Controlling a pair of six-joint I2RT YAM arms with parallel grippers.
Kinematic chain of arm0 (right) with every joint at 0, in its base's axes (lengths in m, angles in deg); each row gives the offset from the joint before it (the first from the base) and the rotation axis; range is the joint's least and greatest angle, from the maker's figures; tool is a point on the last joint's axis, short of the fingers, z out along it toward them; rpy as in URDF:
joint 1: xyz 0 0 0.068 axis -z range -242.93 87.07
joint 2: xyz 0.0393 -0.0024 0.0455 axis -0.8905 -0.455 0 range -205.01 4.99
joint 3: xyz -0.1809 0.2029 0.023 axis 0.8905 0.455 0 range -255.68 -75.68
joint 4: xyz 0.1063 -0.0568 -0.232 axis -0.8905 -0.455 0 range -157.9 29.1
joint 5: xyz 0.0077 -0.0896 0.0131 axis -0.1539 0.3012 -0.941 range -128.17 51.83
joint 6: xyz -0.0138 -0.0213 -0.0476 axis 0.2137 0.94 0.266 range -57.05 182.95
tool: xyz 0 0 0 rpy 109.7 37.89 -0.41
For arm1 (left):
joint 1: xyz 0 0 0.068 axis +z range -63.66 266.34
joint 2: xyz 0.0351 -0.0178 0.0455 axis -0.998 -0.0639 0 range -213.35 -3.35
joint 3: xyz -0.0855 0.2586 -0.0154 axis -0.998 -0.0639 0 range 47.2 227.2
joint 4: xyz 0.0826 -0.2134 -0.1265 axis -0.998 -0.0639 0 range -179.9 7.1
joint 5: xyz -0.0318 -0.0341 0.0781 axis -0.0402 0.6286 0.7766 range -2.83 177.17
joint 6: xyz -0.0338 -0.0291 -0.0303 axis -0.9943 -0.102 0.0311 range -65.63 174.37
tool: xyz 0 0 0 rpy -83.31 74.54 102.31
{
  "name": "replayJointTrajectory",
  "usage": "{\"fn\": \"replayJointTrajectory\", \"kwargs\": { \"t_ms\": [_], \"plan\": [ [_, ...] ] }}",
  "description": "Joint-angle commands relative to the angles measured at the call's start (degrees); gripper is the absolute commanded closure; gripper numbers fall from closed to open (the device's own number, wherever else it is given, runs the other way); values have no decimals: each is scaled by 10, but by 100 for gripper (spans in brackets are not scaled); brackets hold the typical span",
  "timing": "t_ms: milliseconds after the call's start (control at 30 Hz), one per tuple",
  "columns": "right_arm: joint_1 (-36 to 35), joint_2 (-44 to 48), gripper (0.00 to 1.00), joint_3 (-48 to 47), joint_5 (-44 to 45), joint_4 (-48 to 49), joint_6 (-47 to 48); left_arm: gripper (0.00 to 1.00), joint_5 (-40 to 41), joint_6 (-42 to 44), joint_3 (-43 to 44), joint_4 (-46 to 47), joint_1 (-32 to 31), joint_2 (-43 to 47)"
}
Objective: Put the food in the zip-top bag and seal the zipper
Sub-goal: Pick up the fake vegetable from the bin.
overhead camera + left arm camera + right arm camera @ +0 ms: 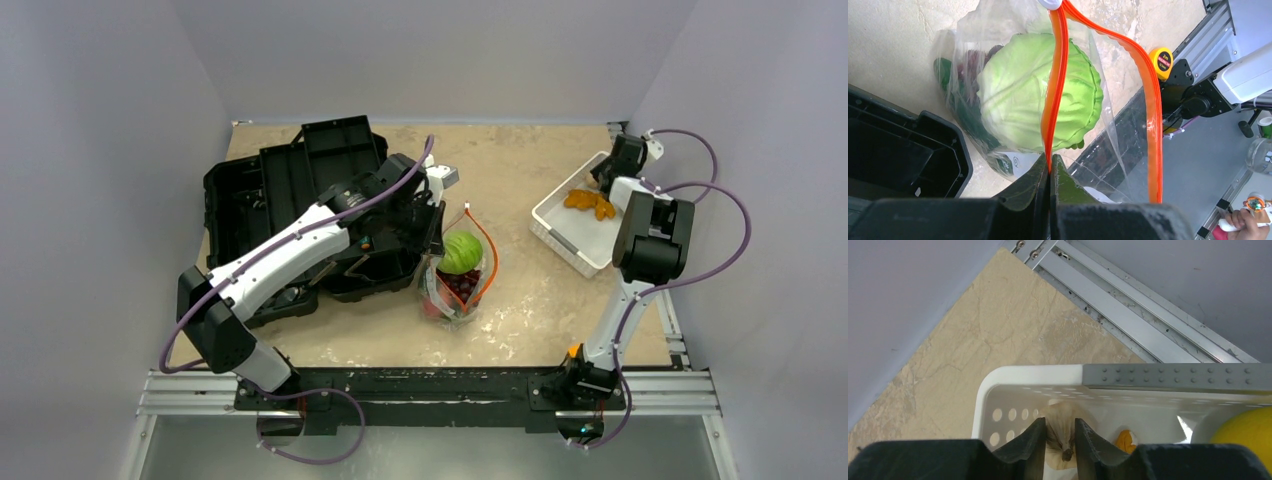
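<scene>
My left end effector [1049,167] is pressed together, pinching the orange zipper [1054,100] of the clear bag [452,296], which stands mid-table [520,170] just right of the black toolbox [270,190] with the cabbage [1018,95] inside. Far right, my right end effector [1060,429] reaches into the white basket [1023,372], its fingers either side of the tan bulb [1060,415]. Whether it grips the bulb I cannot tell.

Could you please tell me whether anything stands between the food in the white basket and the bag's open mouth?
Nothing visible lies on the table between the white basket and the zip-top bag. At the mouth, though, the cabbage sits high and fills much of the opening, so entry looks tight.
</scene>
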Motion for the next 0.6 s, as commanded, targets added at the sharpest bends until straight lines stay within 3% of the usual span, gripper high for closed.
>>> {"fn": "replayJointTrajectory", "kwargs": {
  "t_ms": [0,167,567],
  "plan": [
    [1,2,79,-16,-1,1,19,100,-7,-6,25,11,-3,-4],
    [1,11,97,-13,4,-7,28,100,-7,-5,25,10,-3,-7],
    [0,74,100,30,17,-9,47,100,8,2,28,5,-3,-17]
  ]
}}
